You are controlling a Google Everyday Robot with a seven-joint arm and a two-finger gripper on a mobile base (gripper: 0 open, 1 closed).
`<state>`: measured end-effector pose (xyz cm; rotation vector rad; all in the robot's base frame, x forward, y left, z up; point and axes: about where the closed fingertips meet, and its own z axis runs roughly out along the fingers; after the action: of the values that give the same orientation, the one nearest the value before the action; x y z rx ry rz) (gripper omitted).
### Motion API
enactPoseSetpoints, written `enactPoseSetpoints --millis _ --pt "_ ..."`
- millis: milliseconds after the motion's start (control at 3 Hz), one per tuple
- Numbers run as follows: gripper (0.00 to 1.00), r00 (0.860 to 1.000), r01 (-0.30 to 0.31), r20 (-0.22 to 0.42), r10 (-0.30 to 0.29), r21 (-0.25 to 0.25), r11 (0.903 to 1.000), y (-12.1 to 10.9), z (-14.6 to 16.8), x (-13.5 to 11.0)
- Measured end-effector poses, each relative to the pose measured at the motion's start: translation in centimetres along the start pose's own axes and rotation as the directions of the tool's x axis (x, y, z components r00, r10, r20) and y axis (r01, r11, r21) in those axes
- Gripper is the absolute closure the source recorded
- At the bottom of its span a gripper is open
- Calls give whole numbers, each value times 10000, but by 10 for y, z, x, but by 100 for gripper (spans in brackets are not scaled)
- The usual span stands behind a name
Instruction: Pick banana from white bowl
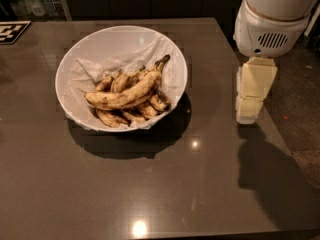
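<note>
Approach was the step: gripper (249, 115) hung at three o'clock of white bowl (120, 41), grip state untellable; next move needed reaching over banana (125, 95).

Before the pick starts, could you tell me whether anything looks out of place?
Nothing stands out: the banana lies atop shorter bananas in the upright white bowl; the hand hangs apart, toward the picture's right.

you see the gripper (249, 115) hanging at the right edge of the table (150, 194); its white arm housing (272, 19) is cut off by the top edge. the banana (125, 95) hides much of the shorter bananas (131, 116) beneath it in the white bowl (100, 41). the left edge cuts a black-and-white marker (11, 31).
</note>
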<state>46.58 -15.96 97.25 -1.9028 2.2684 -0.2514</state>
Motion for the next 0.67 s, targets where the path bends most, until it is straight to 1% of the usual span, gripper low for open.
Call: enactPoseSetpoints --millis 333,667 --pt "0 9998 50 184 -54 237 9997 -3 -3 -9" --pt "0 9995 313 -46 -311 509 9982 1 -16 -43"
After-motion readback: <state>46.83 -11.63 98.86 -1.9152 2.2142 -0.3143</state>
